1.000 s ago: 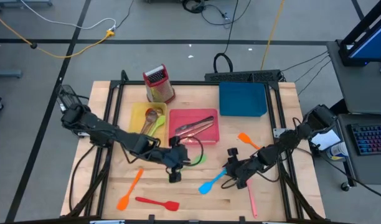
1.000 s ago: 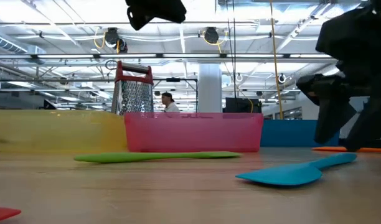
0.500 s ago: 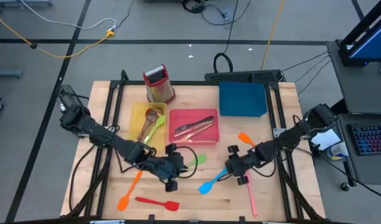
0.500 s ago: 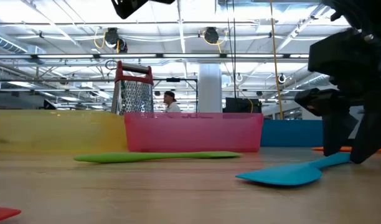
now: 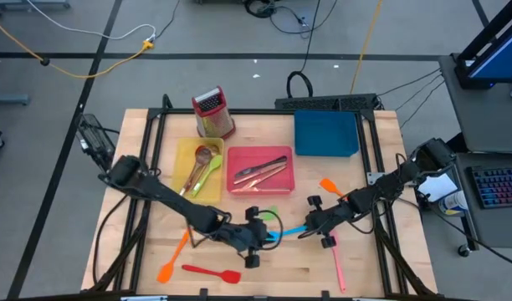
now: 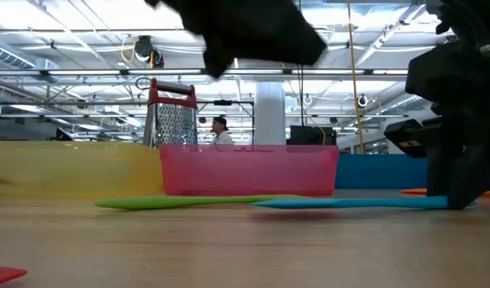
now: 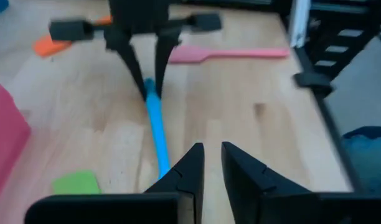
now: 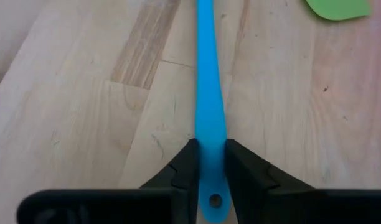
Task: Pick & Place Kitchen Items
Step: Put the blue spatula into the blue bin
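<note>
Right gripper (image 8: 206,163): you have its two dark fingers pinched on the handle end of the blue spatula (image 8: 210,93), right of the table's centre; the high view shows it at (image 5: 310,226).
Left gripper (image 7: 209,163): your left arm reaches across the near middle of the table, its fingers a narrow gap apart with nothing between them, just above the blue spatula's other end.
Blue spatula: slim, plain light blue, one smooth piece with a small hole at the handle end; in the low view it runs level, close above the wood (image 6: 349,203).
Green spatula (image 6: 197,202): flat on the table in front of the pink tray (image 5: 239,186); its leaf-shaped blade shows just beyond the blue handle.
Pink spatula (image 5: 337,266): lies on the near right of the table, close to the right gripper.
Orange spatulas: one at near left (image 5: 174,254), one right of centre (image 5: 330,187).
Red spatula (image 5: 212,272): near edge, left of centre.
Yellow tray (image 5: 184,159): holds a green utensil and wooden or copper-coloured ones.
Pink tray: holds dark metal cutlery.
Writing: you can read none on any utensil or tray.
</note>
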Controlling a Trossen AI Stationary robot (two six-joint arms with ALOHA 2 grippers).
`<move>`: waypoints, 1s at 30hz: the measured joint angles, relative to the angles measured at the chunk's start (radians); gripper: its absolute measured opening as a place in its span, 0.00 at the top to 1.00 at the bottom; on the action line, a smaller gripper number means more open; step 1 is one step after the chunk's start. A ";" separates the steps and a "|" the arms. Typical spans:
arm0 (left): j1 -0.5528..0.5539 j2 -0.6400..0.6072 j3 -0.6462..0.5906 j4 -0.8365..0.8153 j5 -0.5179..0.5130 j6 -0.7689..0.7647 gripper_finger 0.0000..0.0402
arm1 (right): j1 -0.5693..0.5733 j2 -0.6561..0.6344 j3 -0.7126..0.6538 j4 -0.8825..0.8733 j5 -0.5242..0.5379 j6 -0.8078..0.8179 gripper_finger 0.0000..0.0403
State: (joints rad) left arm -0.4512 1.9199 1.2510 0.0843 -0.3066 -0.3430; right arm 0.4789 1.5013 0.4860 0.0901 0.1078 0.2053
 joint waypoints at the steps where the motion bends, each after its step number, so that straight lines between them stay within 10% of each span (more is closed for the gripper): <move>1: 0.010 0.017 0.000 0.003 0.009 -0.006 0.83 | 0.000 0.000 -0.011 0.021 -0.001 -0.009 0.86; 14: 0.114 0.181 -0.001 0.123 0.115 -0.011 0.47 | 0.001 0.004 -0.068 0.162 0.026 -0.046 0.86; 30: 0.115 0.222 -0.001 0.149 0.166 -0.087 0.60 | 0.001 0.011 -0.072 0.316 0.071 -0.063 0.86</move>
State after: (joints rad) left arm -0.3359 2.1418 1.2503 0.2338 -0.1408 -0.4300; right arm 0.4801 1.5119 0.4145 0.4060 0.1786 0.1425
